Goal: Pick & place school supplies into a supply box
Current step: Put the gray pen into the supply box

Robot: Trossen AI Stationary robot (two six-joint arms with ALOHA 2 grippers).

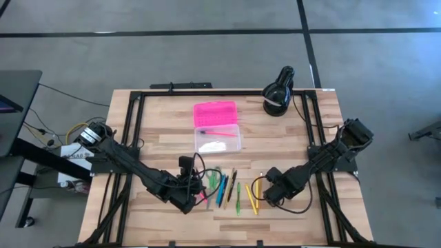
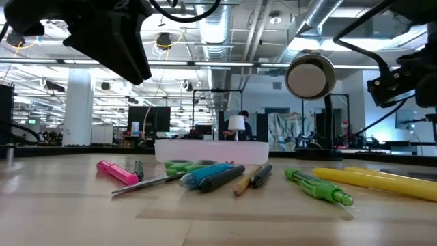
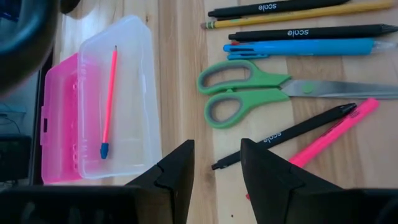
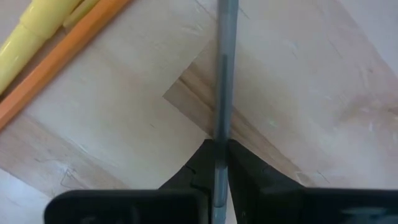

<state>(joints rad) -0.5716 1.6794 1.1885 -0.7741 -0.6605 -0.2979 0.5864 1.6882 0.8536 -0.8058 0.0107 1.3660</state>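
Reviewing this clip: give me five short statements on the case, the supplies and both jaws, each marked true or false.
1. The supply box lies open. True.
2. It is empty. False: one pink pencil lies in its clear half.
3. The right gripper has its jaws shut on a thin grey pen. True.
4. The left gripper holds the green scissors. False: its jaws are open and empty, the scissors lying on the table.
5. The scissors are in the box. False: beside it.
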